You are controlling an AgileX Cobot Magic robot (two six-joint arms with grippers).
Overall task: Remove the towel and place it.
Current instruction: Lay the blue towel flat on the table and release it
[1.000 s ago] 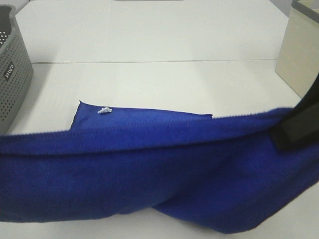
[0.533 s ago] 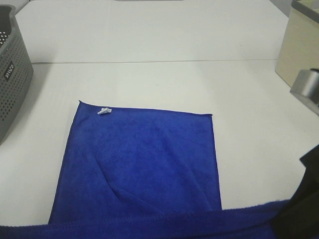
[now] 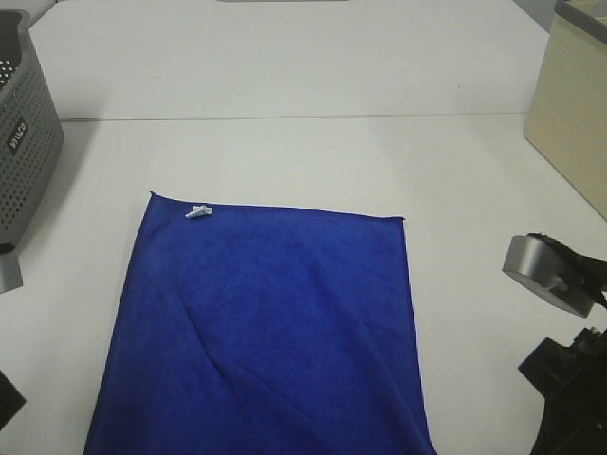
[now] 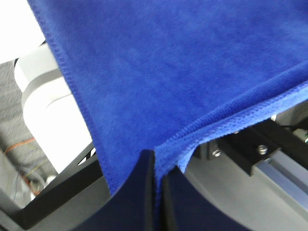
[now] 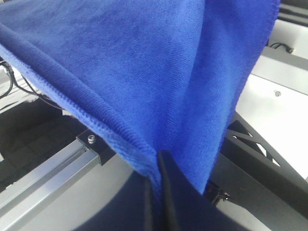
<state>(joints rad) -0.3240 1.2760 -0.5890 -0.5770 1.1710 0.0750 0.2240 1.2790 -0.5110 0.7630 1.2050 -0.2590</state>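
The towel [image 3: 275, 332] lies spread flat on the white table [image 3: 285, 76], a little left of the middle, and its near edge runs out of the bottom of the view. Its far edge is straight and both far corners show. A small white tag [image 3: 197, 211] sits just inside the far left corner. A soft crease runs diagonally across the cloth from the left side toward the near right.

A grey perforated basket [image 3: 24, 152] stands at the left edge, well apart from the towel. A beige box [image 3: 569, 114] stands at the right edge.

Part of the right arm [image 3: 555, 284], silver and black, shows at the lower right, clear of the cloth. A sliver of the left arm [image 3: 8, 398] shows at the lower left edge.
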